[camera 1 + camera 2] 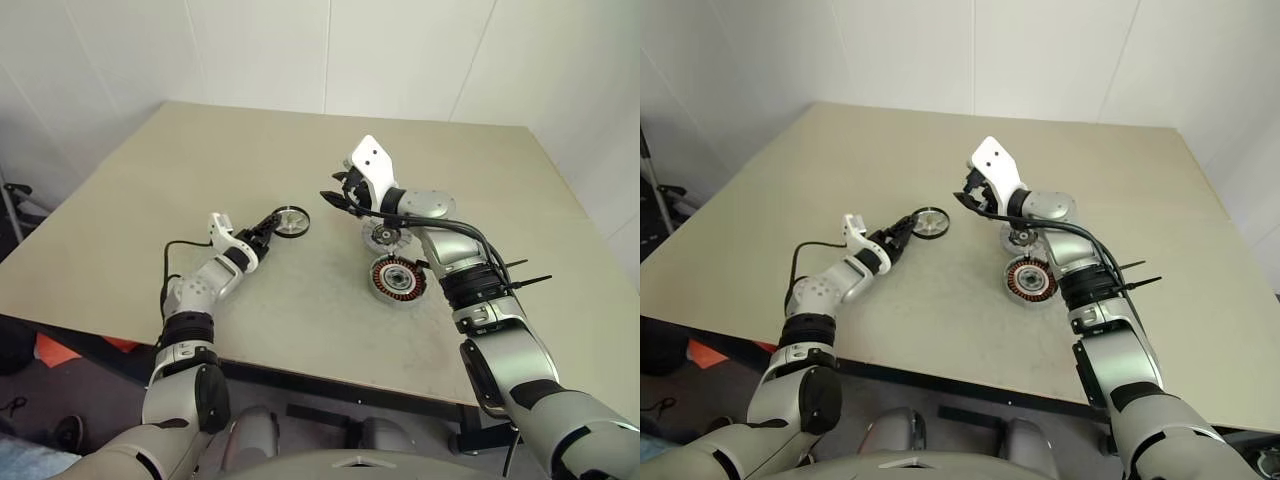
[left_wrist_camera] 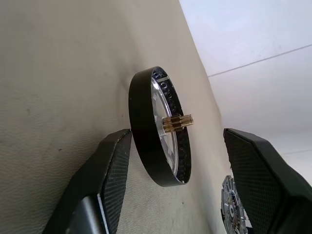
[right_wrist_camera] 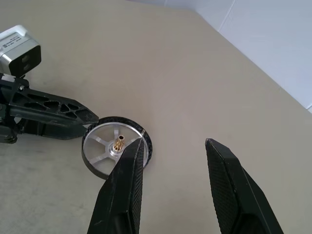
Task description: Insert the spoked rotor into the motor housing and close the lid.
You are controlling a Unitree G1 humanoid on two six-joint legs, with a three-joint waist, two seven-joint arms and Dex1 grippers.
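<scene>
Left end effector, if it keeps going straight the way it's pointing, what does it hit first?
Most likely the spoked rotor: it lies on the table right ahead of the left end effector, between its open fingers. Whether a finger already touches its rim, I cannot tell.

Around the spoked rotor (image 1: pixel 291 222) the table (image 1: pixel 200 160) lies bare on its far and left sides, leaving open passage there. On its near-left side the left gripper (image 1: pixel 268 228) stands with fingers parted around it. To the rotor's right the right gripper (image 1: pixel 336 200) hangs above the table, with the lid (image 1: pixel 383 236) and motor housing (image 1: pixel 398 280) beyond, blocking that side.
</scene>
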